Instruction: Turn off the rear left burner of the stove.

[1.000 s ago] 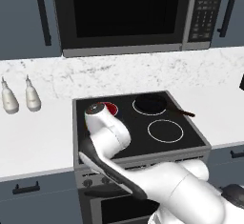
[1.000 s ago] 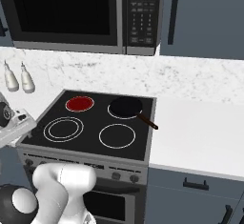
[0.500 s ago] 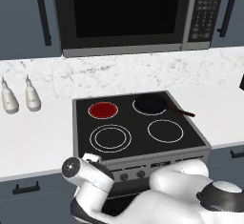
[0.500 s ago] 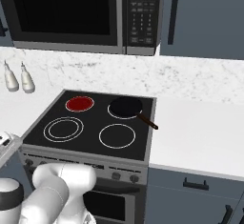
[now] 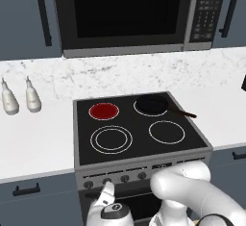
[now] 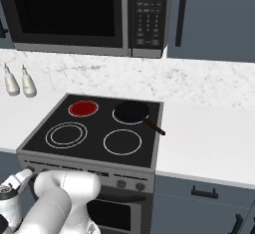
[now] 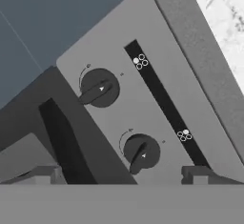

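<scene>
While glowing solid red, rear left burner (image 5: 104, 110) sits upper left on the stove (image 5: 139, 153) glass in the left base view, so clearly not off yet. Same red disc up at the back in the right base view, next to a dark pan (image 6: 131, 112) on the rear right ring.

Big change over the last second: arm was up over the cooktop, blocking part of it, then swung down in front. Now gripper (image 5: 106, 196) hangs low at the bottom of the left base view, just under the knob row on the steel front panel. Means reaching phase is basically done and knob work comes next, probably.

Hand view now looking straight at the panel: upper knob (image 7: 99, 88) left of centre, lower knob (image 7: 141, 152) near bottom centre, each with a little four-dot burner icon on the black strip. Lower knob lands between the two finger tips at the bottom edge, slightly above them, not touching. Jaws spread wide, nothing pinched. Can't say for sure which knob drives the rear left one, icons too tiny.
</scene>
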Controlling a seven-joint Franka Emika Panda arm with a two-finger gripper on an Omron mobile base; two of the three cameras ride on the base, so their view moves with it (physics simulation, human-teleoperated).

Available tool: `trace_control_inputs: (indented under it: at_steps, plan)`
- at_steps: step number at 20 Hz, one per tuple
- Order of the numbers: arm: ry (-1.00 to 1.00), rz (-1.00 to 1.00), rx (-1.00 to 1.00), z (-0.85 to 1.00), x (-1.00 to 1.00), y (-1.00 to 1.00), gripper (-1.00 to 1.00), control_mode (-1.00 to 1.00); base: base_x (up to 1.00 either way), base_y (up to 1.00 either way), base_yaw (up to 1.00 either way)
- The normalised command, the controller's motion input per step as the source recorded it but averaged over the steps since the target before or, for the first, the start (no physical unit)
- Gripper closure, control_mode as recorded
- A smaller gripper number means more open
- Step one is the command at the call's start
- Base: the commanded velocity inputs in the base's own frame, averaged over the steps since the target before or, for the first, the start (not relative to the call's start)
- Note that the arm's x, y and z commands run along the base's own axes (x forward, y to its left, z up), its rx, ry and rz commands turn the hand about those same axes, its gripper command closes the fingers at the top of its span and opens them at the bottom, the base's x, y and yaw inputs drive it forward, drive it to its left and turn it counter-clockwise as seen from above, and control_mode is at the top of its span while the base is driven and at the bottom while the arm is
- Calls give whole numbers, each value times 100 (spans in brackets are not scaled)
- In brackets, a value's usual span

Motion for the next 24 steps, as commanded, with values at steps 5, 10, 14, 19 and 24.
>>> trace_control_inputs:
  at_steps: [5, 10, 14, 19, 24]
  plan:
    - [-25, -1, 1, -26, 0, -7, -100, -100, 0, 0, 0]
    - [-3, 0, 2, 0, 2, -14, -100, -100, 0, 0, 0]
    - [0, 0, 8, 0, 15, -8, -100, -100, 0, 0, 0]
    - [0, 7, 8, 3, 6, -33, -100, -100, 0, 0, 0]
    - [0, 9, 14, 22, 15, -32, -100, -100, 0, 0, 0]
